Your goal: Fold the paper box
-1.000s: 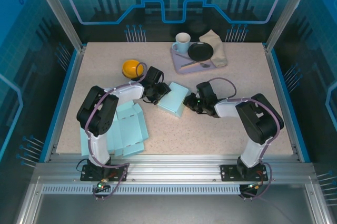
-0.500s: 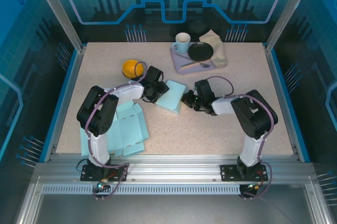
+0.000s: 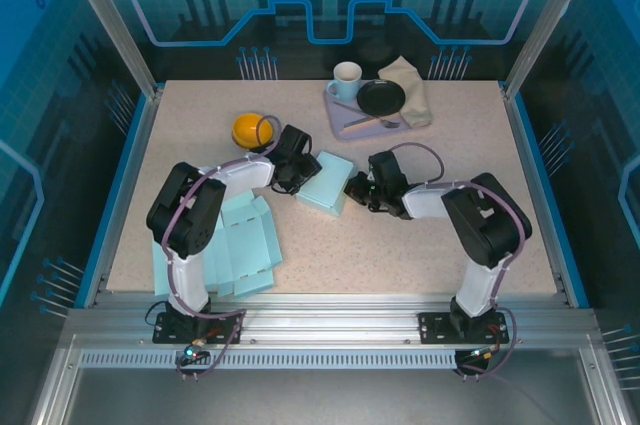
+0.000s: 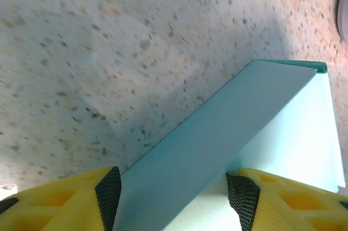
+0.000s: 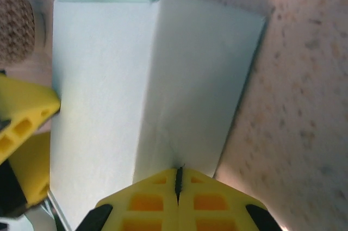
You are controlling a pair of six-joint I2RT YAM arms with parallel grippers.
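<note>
- Flat pale-blue sheets (image 3: pixel 235 250) lie at the lower left of the table (image 3: pixel 400 245), beside the left arm's base.
- An orange bowl (image 3: pixel 250 129) sits up and left of centre, just beside the left arm's wrist.
- The left claw (image 3: pixel 297 173) is left of centre, at the left edge of the box. In the left wrist view its pads (image 4: pixel 109 190) stand spread at the bottom of the frame. The box's side wall runs up between them toward the upper right. I cannot tell whether the pads press on the wall.
- The box (image 3: pixel 327 184), pale blue, lies on the table near the middle of the top view, between the two claws. Its broad face is up and it sits askew to the table's edges.
- The right claw (image 3: pixel 355 188) is just right of the box, at its right edge. In the right wrist view its fingers (image 5: pixel 147 201) are pressed together with nothing between them. Their tips are at the box's near edge, low in the frame.
- A tray (image 3: pixel 336 105) sits up and right of centre, well apart from the box. It carries a cup (image 3: pixel 346 76), a black plate (image 3: pixel 381 98) and a napkin (image 3: pixel 412 85).
</note>
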